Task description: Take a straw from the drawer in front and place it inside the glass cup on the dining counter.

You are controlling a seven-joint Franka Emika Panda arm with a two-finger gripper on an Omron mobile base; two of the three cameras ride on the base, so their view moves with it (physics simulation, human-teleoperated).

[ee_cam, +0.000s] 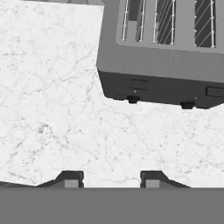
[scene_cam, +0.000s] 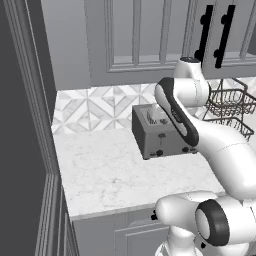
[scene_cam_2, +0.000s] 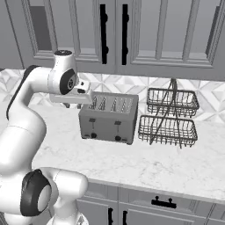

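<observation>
I'm in a kitchen: marble counter (scene_cam_2: 145, 167), grey toaster (scene_cam_2: 107, 117) at twelve o'clock, wire basket rack (scene_cam_2: 169, 116) at two, cabinets (scene_cam_2: 145, 30) above.

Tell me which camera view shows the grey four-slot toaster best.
The right base view: the grey four-slot toaster shows whole, with all slots and its front controls. The left base view has it partly behind the arm. The hand view cuts it off at the frame's edge.

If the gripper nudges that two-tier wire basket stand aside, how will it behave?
The wire basket stand looks thin-framed and empty, so probably light. It is tall on a splayed wire frame, so a high push may tip it. On the smooth marble counter it would likely slide.
</observation>
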